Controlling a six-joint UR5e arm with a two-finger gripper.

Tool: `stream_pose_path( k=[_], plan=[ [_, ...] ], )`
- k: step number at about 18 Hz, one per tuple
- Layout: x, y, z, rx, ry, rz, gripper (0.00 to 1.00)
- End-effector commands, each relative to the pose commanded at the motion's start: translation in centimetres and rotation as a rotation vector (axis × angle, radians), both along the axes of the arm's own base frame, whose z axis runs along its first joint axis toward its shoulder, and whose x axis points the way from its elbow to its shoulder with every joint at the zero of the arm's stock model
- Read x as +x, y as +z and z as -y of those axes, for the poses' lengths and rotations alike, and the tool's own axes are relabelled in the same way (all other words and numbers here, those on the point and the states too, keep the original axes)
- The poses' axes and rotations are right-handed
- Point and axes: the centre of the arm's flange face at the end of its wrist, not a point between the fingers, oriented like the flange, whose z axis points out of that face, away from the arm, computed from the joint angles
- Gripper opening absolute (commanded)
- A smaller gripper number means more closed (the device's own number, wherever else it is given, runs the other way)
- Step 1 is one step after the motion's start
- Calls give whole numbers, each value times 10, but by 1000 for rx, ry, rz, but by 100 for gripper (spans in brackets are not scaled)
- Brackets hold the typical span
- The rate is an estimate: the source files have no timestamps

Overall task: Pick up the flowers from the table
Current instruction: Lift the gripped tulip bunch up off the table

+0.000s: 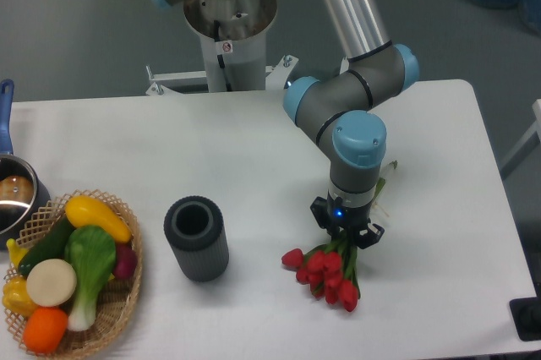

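Flowers lie on the table, at about five o'clock from its middle, red buds pointing toward six o'clock and stems running up toward twelve. Directly over the stems sits the gripper, its fingers drawn in close around the green stalks; they look pinched on the bunch, though contact is partly hidden. This reads as the grasping step. Next comes a straight lift, slow enough that loose stems do not slip out.

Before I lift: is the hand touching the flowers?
Touching. The fixed camera shows the hand closed around the stems of the flowers.
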Motion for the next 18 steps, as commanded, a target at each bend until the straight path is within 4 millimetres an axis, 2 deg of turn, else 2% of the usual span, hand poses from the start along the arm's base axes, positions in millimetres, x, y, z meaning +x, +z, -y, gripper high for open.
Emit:
stream_pose_path(
  k=[4, 9, 16, 18],
  plan=[
    [-7, 15, 0, 17, 9, -25, 20],
    [-13, 70, -8, 116, 33, -71, 20],
    [-3, 140, -10, 253, 54, -104, 20],
    [-10, 163, -12, 335, 76, -90, 20]
  ],
)
